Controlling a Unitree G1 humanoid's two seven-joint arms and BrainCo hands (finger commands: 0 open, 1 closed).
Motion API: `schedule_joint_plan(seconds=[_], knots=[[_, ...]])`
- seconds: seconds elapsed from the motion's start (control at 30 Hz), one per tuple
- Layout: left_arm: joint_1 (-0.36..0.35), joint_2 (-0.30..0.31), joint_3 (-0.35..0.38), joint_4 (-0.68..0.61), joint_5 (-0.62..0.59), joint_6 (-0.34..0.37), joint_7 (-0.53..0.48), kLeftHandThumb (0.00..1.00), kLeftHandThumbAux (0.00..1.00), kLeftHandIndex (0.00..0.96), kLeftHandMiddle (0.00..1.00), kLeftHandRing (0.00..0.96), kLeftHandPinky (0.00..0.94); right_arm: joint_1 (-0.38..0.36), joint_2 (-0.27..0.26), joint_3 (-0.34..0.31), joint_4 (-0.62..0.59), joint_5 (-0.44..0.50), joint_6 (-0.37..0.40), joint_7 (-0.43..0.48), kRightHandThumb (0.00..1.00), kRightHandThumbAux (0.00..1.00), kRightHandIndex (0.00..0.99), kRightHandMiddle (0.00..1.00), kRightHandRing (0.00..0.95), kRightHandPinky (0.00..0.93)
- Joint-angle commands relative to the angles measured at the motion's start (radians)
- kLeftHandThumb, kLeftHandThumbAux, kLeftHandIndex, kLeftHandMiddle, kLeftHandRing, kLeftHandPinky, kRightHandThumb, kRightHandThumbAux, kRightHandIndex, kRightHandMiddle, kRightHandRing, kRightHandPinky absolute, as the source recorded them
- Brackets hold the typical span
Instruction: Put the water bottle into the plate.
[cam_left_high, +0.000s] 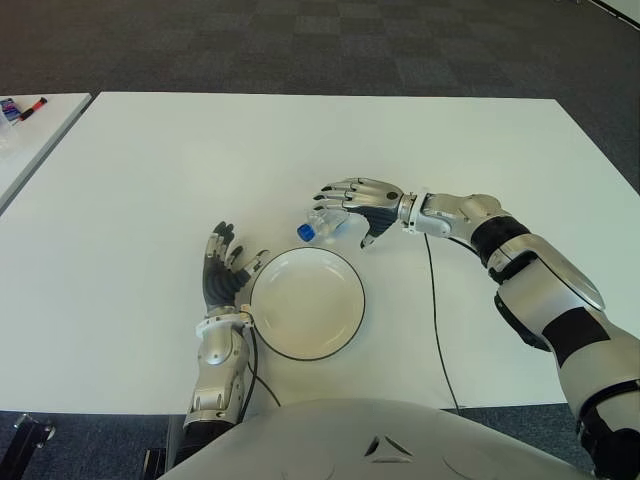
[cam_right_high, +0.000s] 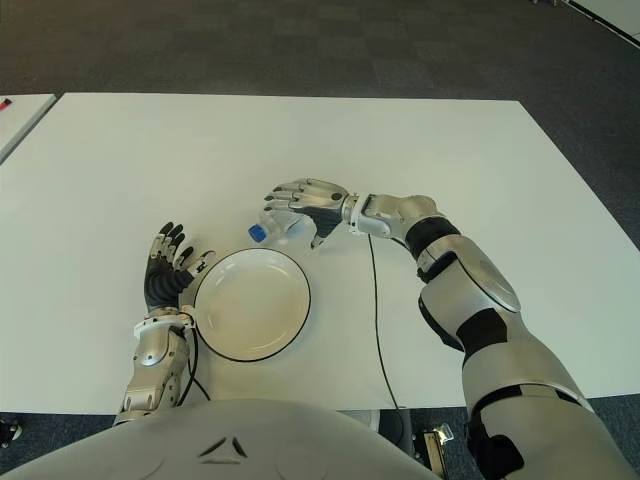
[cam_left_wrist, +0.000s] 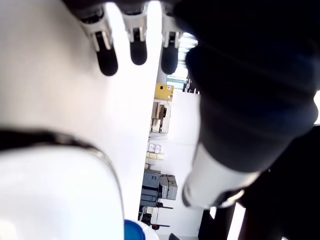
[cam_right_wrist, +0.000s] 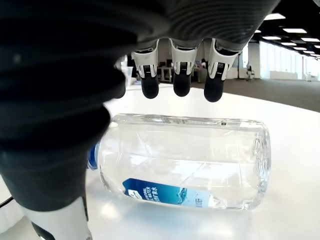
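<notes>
A clear water bottle (cam_left_high: 322, 225) with a blue cap (cam_left_high: 306, 232) lies on its side on the white table (cam_left_high: 150, 170), just beyond the white plate (cam_left_high: 307, 302). My right hand (cam_left_high: 355, 205) hovers over the bottle with its fingers spread, and nothing is grasped. In the right wrist view the bottle (cam_right_wrist: 185, 160) lies below the fingertips (cam_right_wrist: 181, 85) with a gap between them. The plate holds nothing. My left hand (cam_left_high: 225, 268) shows beside the plate's left rim, its fingers spread.
A black cable (cam_left_high: 436, 320) runs across the table to the right of the plate. A second white table (cam_left_high: 30, 135) with small items stands at the far left. Dark carpet lies beyond the table's far edge.
</notes>
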Motion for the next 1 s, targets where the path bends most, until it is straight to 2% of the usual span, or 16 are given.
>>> schedule_joint_plan(seconds=[0.03,0.4,0.67,0.7,1.0], knots=[[0.025,-0.073,-0.016,0.002,0.005,0.028,0.018,0.051,0.963,0.122,0.132,0.093,0.118,0.022,0.006,0.004,0.005,0.004,-0.011,0.021,0.0,0.855,0.0,0.0,0.007,0.119],[0.032,-0.073,-0.019,-0.002,0.007,0.031,0.017,0.052,0.944,0.126,0.134,0.094,0.12,0.031,0.009,-0.002,0.008,0.014,-0.022,0.03,0.0,0.854,0.0,0.0,0.036,0.179],[0.034,-0.071,-0.02,-0.002,-0.001,0.023,0.006,0.024,0.959,0.125,0.127,0.089,0.113,0.034,0.01,-0.004,0.007,0.016,-0.024,0.029,0.0,0.855,0.0,0.0,0.067,0.28],[0.035,-0.07,-0.02,-0.002,0.0,0.025,0.007,0.005,0.966,0.124,0.126,0.089,0.114,0.037,0.012,-0.007,0.009,0.022,-0.023,0.038,0.0,0.854,0.0,0.0,0.079,0.323],[0.036,-0.066,-0.02,-0.002,0.004,0.024,0.007,0.0,0.964,0.113,0.116,0.084,0.112,0.045,0.018,-0.016,0.007,0.041,-0.014,0.059,0.0,0.859,0.0,0.0,0.074,0.271]])
